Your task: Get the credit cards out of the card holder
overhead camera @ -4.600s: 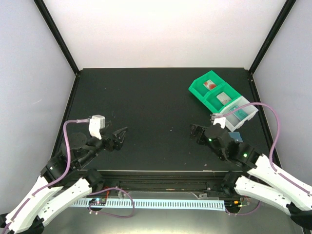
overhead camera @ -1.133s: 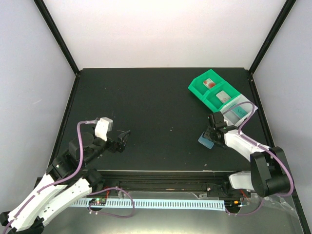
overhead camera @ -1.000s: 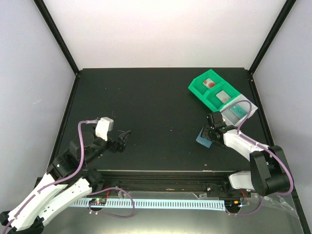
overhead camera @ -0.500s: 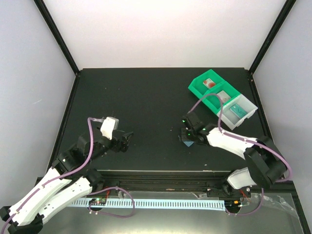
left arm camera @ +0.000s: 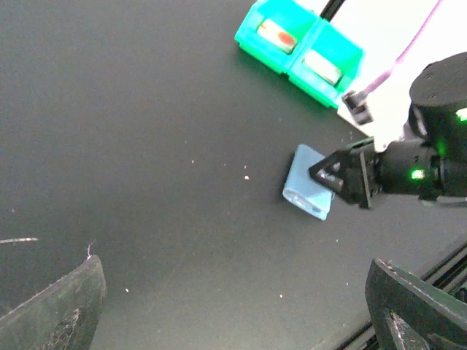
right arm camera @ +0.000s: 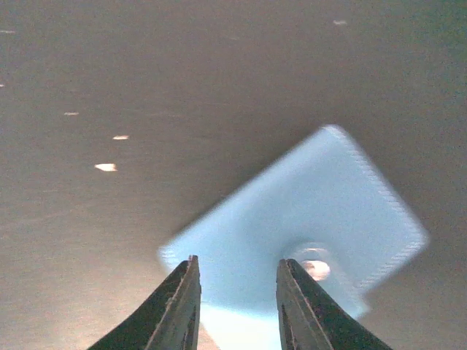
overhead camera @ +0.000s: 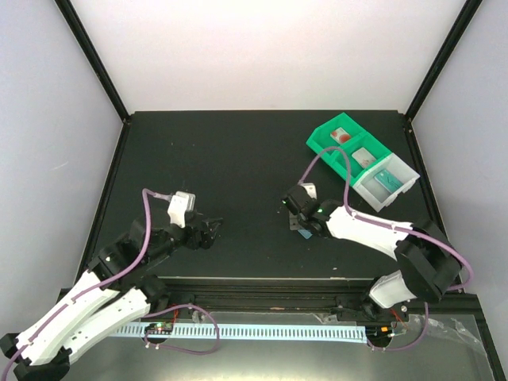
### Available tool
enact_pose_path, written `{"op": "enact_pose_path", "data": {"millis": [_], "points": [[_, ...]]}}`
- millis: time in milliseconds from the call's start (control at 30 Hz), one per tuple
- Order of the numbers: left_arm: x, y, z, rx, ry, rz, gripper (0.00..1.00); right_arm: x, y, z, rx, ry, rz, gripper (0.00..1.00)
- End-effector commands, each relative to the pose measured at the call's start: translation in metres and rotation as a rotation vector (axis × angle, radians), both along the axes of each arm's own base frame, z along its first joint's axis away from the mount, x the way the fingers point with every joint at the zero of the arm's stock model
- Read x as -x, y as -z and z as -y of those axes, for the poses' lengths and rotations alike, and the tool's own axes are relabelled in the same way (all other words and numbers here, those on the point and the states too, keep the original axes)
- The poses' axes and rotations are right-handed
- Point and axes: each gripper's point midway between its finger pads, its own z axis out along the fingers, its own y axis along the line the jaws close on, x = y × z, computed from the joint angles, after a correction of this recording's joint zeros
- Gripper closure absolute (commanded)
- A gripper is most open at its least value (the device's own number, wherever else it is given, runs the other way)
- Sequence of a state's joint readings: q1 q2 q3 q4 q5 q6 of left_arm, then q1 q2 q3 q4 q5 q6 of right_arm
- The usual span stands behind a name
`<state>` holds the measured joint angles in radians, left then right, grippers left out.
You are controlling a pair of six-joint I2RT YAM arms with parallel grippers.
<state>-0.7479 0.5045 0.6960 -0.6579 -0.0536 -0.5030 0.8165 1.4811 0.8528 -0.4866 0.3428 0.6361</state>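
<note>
— What is my left side doing?

— My left gripper (overhead camera: pixel 211 231) hangs high over the table (overhead camera: pixel 238 159). Its jaws are spread wide and hold nothing.

— And the card holder?

— The card holder (left arm camera: pixel 306 191) lies flat mid-table, apparently folded shut. My right gripper (overhead camera: pixel 303 225) is at its edge, jaws at a narrow gap with a corner between the tips (pinched or only pressed, I cannot tell).

— Which step is this?

— I judge I am placing the holder between my arms. Next, one gripper should pin a panel while the other opens the flap. Any cards inside are hidden.

— Further right?

— The green bin (overhead camera: pixel 324 148) holds a whitish-pink card (overhead camera: pixel 341 136). The clear bin (overhead camera: pixel 409 184) touching it holds a teal card (overhead camera: pixel 389 180).

— Any writing?

— None I can read. The teal card's white print is too small.
</note>
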Motion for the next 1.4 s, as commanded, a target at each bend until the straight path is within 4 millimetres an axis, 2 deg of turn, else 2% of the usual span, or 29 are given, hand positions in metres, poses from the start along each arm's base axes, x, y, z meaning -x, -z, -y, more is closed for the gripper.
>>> {"op": "enact_pose_path", "data": {"millis": [0, 167, 300, 533, 633, 800, 1000, 1167, 1367], "points": [[0.001, 0.015, 0.013, 0.014, 0.034, -0.073, 0.01, 0.000, 0.003, 0.057, 0.042, 0.201, 0.027, 0.72], [-0.001, 0.032, 0.026, 0.004, 0.065, -0.139, 0.01, 0.004, 0.012, 0.098, -0.017, 0.333, 0.023, 0.72], [-0.006, 0.039, 0.036, 0.002, 0.081, -0.168, 0.01, 0.002, 0.022, 0.106, -0.095, 0.369, 0.001, 0.72], [-0.022, 0.049, 0.047, -0.001, 0.072, -0.181, 0.01, -0.014, 0.032, 0.078, -0.168, 0.303, -0.034, 0.72], [-0.025, 0.056, 0.052, 0.043, 0.100, -0.216, 0.02, -0.019, 0.039, 0.061, -0.213, 0.255, -0.071, 0.72], [-0.027, 0.071, 0.053, 0.157, 0.131, -0.292, 0.05, -0.028, 0.039, 0.026, -0.282, 0.113, -0.076, 0.70], [-0.027, 0.083, 0.047, 0.207, 0.124, -0.340, 0.06, -0.037, 0.031, -0.014, -0.245, -0.057, -0.051, 0.67], [-0.028, 0.088, 0.045, 0.209, 0.118, -0.354, 0.06, -0.035, 0.017, -0.051, -0.210, -0.198, -0.015, 0.65], [-0.025, 0.097, 0.045, 0.227, 0.118, -0.385, 0.06, -0.033, 0.007, -0.067, -0.201, -0.199, -0.027, 0.64]]}}
